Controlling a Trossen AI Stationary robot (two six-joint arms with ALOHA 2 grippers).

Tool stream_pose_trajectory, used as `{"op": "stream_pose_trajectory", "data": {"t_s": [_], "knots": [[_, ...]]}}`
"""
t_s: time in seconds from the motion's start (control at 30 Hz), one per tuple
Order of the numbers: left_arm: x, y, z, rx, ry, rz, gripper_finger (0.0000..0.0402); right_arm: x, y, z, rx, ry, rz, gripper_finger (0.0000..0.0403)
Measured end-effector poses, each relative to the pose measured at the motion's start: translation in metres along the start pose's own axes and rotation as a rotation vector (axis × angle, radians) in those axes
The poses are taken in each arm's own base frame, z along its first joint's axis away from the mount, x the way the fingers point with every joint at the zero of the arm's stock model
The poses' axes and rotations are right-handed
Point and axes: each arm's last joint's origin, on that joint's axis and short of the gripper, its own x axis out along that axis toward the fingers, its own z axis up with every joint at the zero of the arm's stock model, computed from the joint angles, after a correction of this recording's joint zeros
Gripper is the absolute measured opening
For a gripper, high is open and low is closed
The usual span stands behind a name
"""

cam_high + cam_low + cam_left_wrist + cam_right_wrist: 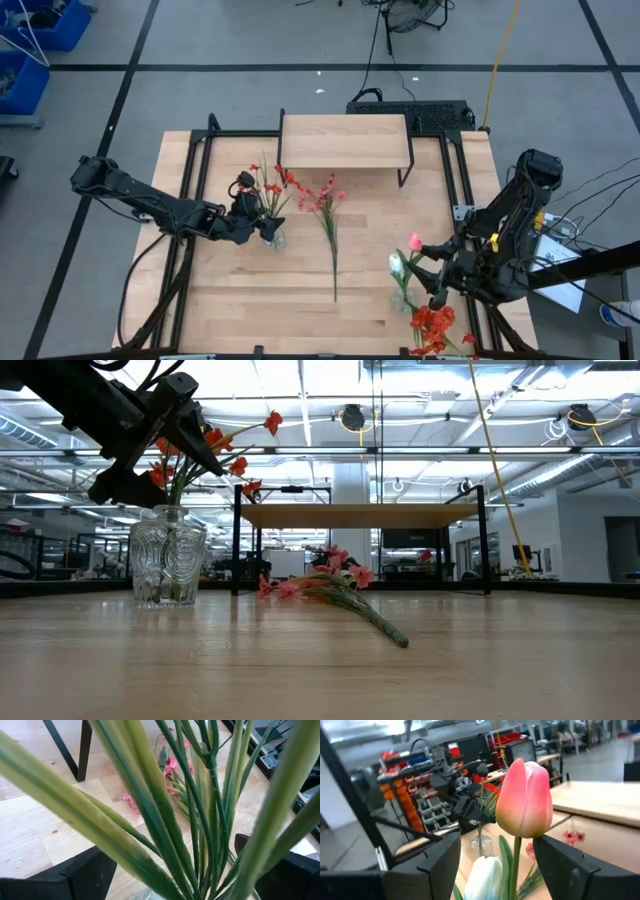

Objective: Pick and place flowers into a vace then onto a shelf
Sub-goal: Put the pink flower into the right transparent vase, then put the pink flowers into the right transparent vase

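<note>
Reaching over a glass vase (275,238) at nine o'clock of the table (230,300), the left gripper (262,226) has its jaws spread around red stems (215,445) already standing inside. At four o'clock the right gripper (420,272) straddles a pink bud (525,799) and white bud (482,875), jaws parted, apparently not pinching. Next, probably, opening wider and backing away. One pink spray (328,215) lies centre, one red bunch (432,328) at five; one shelf (345,140) waits at twelve.

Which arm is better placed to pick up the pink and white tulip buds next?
The right. Its gripper sits beside the pink bud and white bud, jaws straddling the stem in its wrist view. The left gripper is across the table at the vase, jaws open around the stems.
</note>
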Motion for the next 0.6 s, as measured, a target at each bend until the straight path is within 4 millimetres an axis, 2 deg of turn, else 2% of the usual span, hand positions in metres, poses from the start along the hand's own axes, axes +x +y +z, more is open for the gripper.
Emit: {"op": "stream_pose_trajectory", "data": {"t_s": [0.13,0.33,0.43,0.6], "knots": [[0.000,0.000,0.000,0.001,0.000,0.000,0.0399,0.000,0.000,0.001,0.086,0.001,0.002,0.0240],[0.000,0.000,0.000,0.004,-0.001,0.003,0.0399,-0.009,0.001,0.000,0.122,0.013,0.034,0.0240],[0.000,0.000,0.000,0.012,-0.002,0.003,0.0399,-0.009,-0.007,-0.009,0.130,0.014,0.036,0.0240],[0.000,0.000,0.000,0.026,-0.002,0.003,0.0399,-0.013,-0.028,-0.029,0.389,0.034,0.070,0.0240]]}}
